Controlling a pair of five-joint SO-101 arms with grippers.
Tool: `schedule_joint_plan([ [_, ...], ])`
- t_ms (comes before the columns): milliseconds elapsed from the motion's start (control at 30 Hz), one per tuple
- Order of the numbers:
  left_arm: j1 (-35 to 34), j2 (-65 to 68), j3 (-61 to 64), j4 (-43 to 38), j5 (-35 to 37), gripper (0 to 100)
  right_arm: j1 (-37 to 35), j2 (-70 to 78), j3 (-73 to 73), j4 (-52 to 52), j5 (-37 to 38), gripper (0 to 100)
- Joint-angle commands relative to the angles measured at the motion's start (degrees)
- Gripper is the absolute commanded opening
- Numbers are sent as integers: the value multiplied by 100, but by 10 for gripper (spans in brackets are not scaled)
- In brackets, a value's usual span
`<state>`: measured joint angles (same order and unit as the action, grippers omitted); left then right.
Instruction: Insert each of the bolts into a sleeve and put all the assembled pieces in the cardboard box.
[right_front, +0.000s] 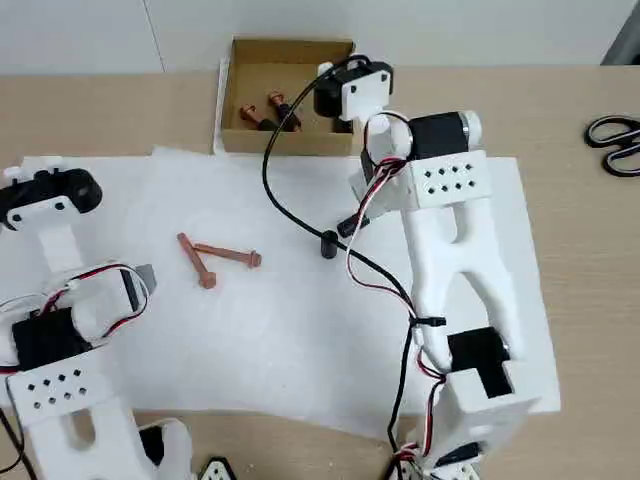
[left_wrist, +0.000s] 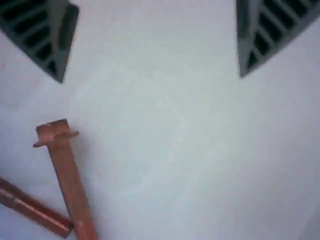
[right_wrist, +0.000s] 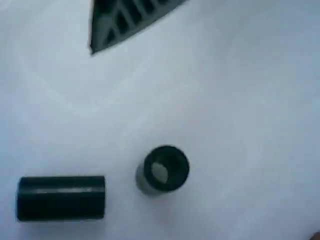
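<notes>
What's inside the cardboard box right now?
Two sleeved bolts lie in the cardboard box's left half. The right arm covers the right half, so anything there is hidden.

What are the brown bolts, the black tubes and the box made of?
The bolts look like copper-brown plastic or coated metal. They are matte and even in colour with a faint sheen, and I cannot say which it is. The black sleeves look like smooth plastic or rubber, with a soft highlight along the one lying down. The box is plain brown cardboard, dull, with thin walls.
</notes>
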<state>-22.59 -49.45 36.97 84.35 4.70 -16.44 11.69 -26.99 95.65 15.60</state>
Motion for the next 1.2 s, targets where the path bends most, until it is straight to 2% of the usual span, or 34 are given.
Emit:
schedule_joint_plan([
  [0,0,-62,-31,26,-35,215,-189,233,0,-127,-299,201],
  [300,0,-62,-22,26,-35,215,-611,1068,0,-602,-396,202],
  [667,0,-62,-22,26,-35,215,-646,1622,0,-840,-413,202],
  [1167,9,-62,119,-26,-35,215,-743,1675,176,-813,-519,202],
])
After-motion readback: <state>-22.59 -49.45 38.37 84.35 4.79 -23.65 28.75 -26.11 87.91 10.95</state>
